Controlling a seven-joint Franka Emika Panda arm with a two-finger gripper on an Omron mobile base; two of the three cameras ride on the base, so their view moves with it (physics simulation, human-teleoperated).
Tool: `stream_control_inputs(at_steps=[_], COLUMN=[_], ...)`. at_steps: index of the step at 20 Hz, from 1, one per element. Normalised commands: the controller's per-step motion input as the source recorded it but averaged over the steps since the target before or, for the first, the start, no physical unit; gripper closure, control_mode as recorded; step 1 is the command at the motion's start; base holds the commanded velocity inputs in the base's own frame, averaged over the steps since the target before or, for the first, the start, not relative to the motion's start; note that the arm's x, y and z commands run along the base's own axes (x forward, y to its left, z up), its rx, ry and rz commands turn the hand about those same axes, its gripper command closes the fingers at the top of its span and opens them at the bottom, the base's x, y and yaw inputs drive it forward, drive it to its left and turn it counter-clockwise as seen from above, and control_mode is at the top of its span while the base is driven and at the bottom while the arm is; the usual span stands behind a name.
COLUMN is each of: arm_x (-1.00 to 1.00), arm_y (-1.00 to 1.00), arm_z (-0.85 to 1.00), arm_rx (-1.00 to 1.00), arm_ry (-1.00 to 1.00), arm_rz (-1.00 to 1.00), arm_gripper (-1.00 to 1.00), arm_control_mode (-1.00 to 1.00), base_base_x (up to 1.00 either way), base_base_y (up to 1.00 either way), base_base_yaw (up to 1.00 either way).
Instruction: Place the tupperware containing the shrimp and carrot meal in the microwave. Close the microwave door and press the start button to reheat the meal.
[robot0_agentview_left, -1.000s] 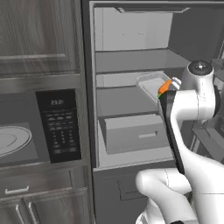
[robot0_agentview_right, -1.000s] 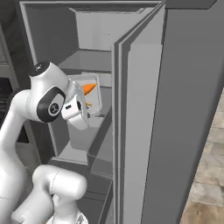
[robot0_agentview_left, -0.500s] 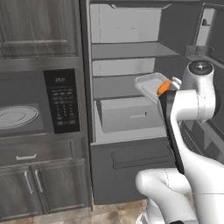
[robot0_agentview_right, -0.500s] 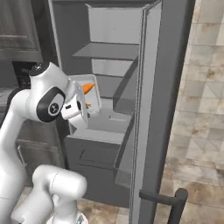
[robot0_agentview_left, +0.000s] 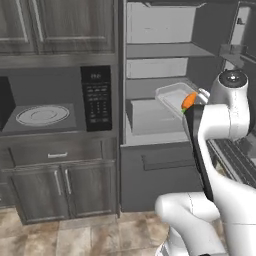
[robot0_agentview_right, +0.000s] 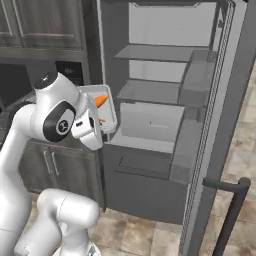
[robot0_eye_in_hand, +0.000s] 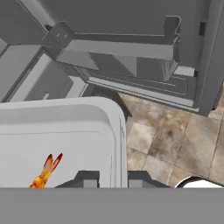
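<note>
Gripper (robot0_eye_in_hand: 111, 178) has its jaws narrowed on the near rim wall of the tupperware (robot0_eye_in_hand: 61, 131), which is held out in the air. For this carry step, best keep the tray level and swing slowly (food could slide). Tray: pale grey-white, shallow, rounded corners; orange carrot (robot0_agentview_left: 188, 100) just past the jaws. Far left of the jaws, the microwave (robot0_agentview_left: 50, 102) stands open, turntable bare.

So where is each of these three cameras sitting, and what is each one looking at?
Left base view: behind the arm's left, facing the microwave and open fridge; white arm at right.
Right base view: behind its right, facing the fridge; arm at left.
Hand view: on the hand, over the tupperware; finger tips at bottom.
Shared: all show the tupperware, held by the gripper.
</note>
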Motion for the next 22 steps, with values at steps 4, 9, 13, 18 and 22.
stream_control_inputs(at_steps=[4, 9, 13, 18, 22], arm_x=[0.0, 0.0, 0.0, 0.0, 0.0], arm_y=[0.0, 0.0, 0.0, 0.0, 0.0], arm_z=[0.0, 0.0, 0.0, 0.0, 0.0], arm_rx=[0.0, 0.0, 0.0, 0.0, 0.0], arm_ry=[0.0, 0.0, 0.0, 0.0, 0.0], arm_rz=[0.0, 0.0, 0.0, 0.0, 0.0], arm_gripper=[1.0, 1.0, 1.0, 1.0, 1.0], arm_control_mode=[1.0, 1.0, 1.0, 1.0, 1.0], base_base_x=[-0.18, -0.01, 0.0, 0.0, 0.0], base_base_y=[0.87, 0.78, 0.55, 0.37, 0.41], base_base_yaw=[0.11, 0.09, 0.07, 0.08, 0.09])
